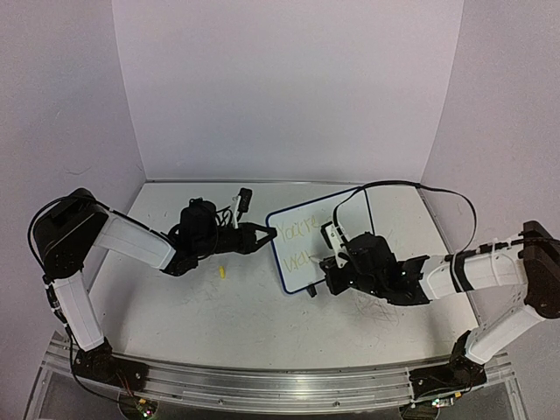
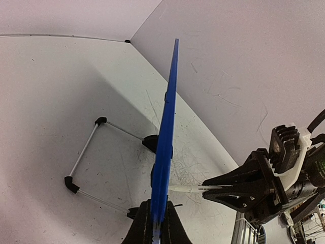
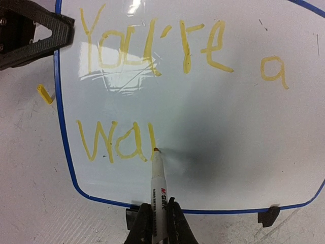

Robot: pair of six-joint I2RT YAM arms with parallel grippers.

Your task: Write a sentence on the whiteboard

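The whiteboard (image 1: 308, 219) stands tilted on the table, blue-rimmed, and fills the right wrist view (image 3: 228, 132). The sentence (image 3: 152, 46) reads "You're a" on the top line and "Wal" below, in yellow. My right gripper (image 3: 157, 226) is shut on a white marker (image 3: 159, 188) whose tip touches the board at the foot of the "l". My left gripper (image 2: 156, 229) is shut on the board's edge, seen edge-on as a blue strip (image 2: 165, 137). In the top view the left gripper (image 1: 267, 234) is at the board's left side and the right gripper (image 1: 331, 262) is in front of it.
A small yellow cap (image 1: 222, 272) lies on the table left of the board, also in the right wrist view (image 3: 44, 94). The board's wire stand (image 2: 84, 152) with black feet rests behind it. White walls enclose the back and sides.
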